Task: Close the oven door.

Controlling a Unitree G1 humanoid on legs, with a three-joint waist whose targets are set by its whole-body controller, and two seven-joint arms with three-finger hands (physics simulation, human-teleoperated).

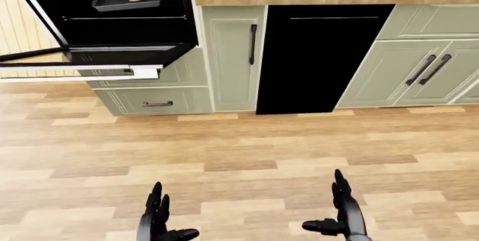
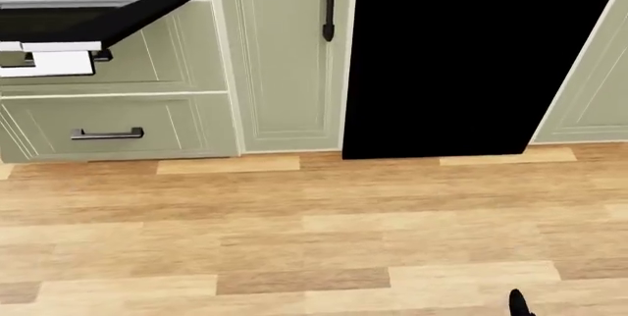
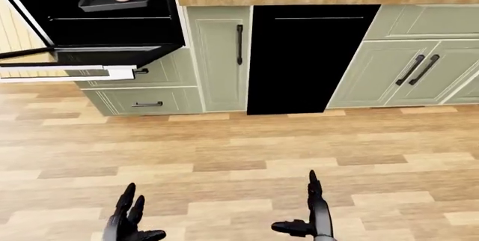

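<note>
Oven door [image 1: 82, 61] hangs open at upper left, well apart from me. My left hand [image 1: 157, 221] and right hand [image 1: 341, 213] are low, fingers spread, empty, since nothing is within reach.

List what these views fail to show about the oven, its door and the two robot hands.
- Oven door: its left end is cut off by the left edge in both eye views.
- Tray in the oven: the pale item on it is too small to identify.
- Left robot hand: absent from the head view.
- Right robot hand: only a fingertip shows in the head view.
</note>
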